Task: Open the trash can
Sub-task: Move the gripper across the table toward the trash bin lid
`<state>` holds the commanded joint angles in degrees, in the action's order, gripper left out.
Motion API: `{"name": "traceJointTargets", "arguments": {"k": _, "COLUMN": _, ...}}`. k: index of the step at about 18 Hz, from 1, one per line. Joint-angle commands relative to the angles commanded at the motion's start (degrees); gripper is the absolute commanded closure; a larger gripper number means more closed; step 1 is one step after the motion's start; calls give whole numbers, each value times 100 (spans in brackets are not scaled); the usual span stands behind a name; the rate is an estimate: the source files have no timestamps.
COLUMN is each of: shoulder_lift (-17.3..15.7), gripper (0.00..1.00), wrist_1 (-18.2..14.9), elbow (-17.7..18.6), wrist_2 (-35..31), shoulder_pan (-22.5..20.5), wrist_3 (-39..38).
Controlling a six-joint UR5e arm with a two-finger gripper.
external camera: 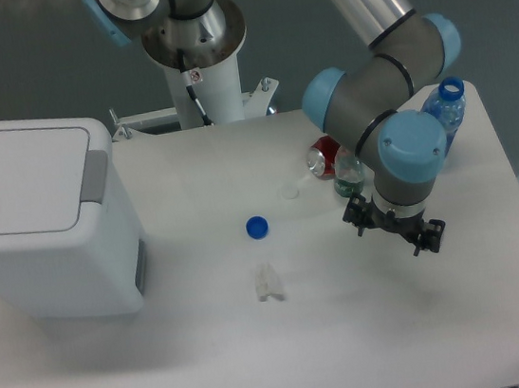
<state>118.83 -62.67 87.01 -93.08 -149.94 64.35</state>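
Observation:
The trash can (38,223) is a big white boxy bin at the table's left edge. Its flat lid lies down, with a grey push tab (95,176) at the lid's right end and a grey slot on its right side. My gripper (394,227) hangs over the right half of the table, far to the right of the bin, pointing down. Its two black fingers stand apart and hold nothing.
A red can (324,158) lies beside a small clear bottle (348,176) just behind the gripper. A blue-capped bottle (447,107) stands at the back right. A blue cap (257,226), a small clear cap (287,191) and a crumpled white scrap (268,283) lie mid-table.

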Motion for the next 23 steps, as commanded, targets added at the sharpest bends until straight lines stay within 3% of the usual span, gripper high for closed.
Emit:
{"name": "traceJointTargets", "arguments": {"k": 5, "shoulder_lift": -141, "gripper": 4, "wrist_1": 17, "elbow": -9, "wrist_2": 105, "shoulder_pan": 158, "wrist_3": -686}}
{"name": "traceJointTargets", "arguments": {"k": 10, "shoulder_lift": -571, "gripper": 38, "wrist_1": -9, "elbow": 105, "wrist_2": 676, "shoulder_pan": 421, "wrist_3": -1344}}
{"name": "traceJointTargets", "arguments": {"k": 13, "shoulder_lift": -800, "gripper": 74, "wrist_1": -35, "elbow": 220, "wrist_2": 738, "shoulder_pan": 658, "wrist_3": -2345}}
{"name": "traceJointTargets", "arguments": {"k": 15, "shoulder_lift": -931, "gripper": 89, "wrist_1": -79, "elbow": 246, "wrist_2": 782, "shoulder_pan": 773, "wrist_3": -2584}}
{"name": "traceJointTargets", "arguments": {"k": 20, "shoulder_lift": -1239, "gripper": 93, "wrist_1": -220, "elbow": 308, "wrist_2": 1062, "shoulder_pan": 1019, "wrist_3": -3383}}
{"name": "traceJointTargets", "arguments": {"k": 23, "shoulder_lift": -1520, "gripper": 94, "wrist_1": -500, "elbow": 308, "wrist_2": 1388, "shoulder_pan": 1055, "wrist_3": -3508}}
